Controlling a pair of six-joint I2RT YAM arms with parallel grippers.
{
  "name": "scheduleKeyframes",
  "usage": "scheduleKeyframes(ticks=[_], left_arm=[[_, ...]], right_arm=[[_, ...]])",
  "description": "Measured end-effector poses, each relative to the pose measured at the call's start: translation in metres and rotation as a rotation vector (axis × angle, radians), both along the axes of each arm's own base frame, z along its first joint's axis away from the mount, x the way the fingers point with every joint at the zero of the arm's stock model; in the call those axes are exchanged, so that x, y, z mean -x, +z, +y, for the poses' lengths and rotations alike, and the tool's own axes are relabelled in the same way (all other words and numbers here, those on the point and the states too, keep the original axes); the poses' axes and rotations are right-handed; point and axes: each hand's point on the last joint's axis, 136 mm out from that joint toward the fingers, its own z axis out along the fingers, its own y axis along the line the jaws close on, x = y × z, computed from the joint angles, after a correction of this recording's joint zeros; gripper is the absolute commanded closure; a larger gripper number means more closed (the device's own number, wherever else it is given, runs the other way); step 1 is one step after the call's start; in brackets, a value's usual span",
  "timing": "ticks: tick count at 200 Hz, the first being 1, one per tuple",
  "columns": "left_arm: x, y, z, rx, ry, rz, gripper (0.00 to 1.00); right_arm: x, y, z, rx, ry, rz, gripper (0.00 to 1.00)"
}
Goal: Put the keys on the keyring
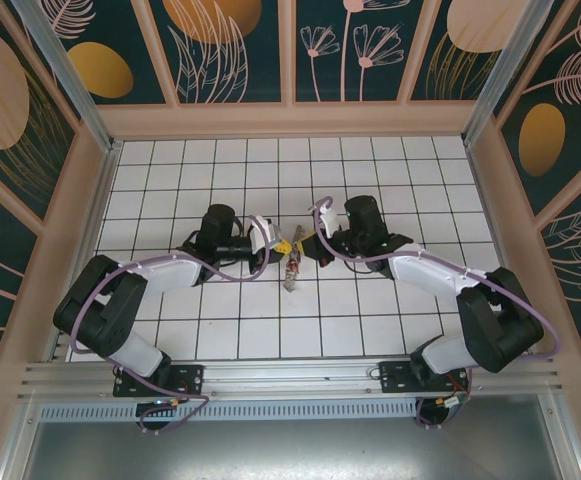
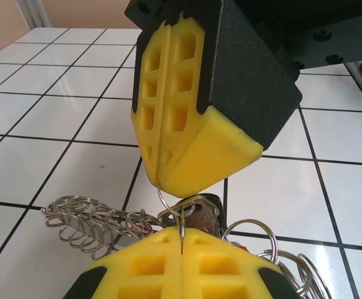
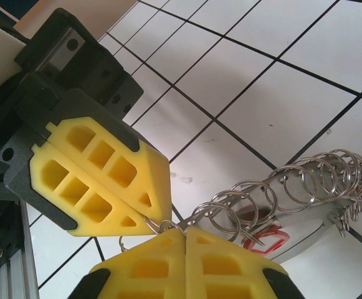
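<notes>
— White tiled tabletop, dark flowered walls all round. Where's the keyring?
— The keyring is mid-tabletop, with the left arm reaching in on one side of it and the right arm on the other.
— And the pincers?
— The left pincer and right pincer are both clamped tight on its thin wire, tips close together just above its coils. A red patch lies under those coils. Key or not, I can't tell.
</notes>
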Motion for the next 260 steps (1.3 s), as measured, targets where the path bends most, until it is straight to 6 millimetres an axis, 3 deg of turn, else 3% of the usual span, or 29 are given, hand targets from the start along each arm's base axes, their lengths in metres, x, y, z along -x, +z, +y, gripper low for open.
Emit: scheduleKeyframes(ticks=[143,260], left_arm=[[-0.002,0.006,0.000,0.021,0.024,-0.064,1.00],[-0.001,0.006,0.000,0.022,0.017,-0.062,1.00]], right_arm=[[-0.003,-0.012,-0.002,0.003,-0.014,0.105,1.00],[-0.004,-0.003,0.002,-0.026,0.000,0.123,1.00]])
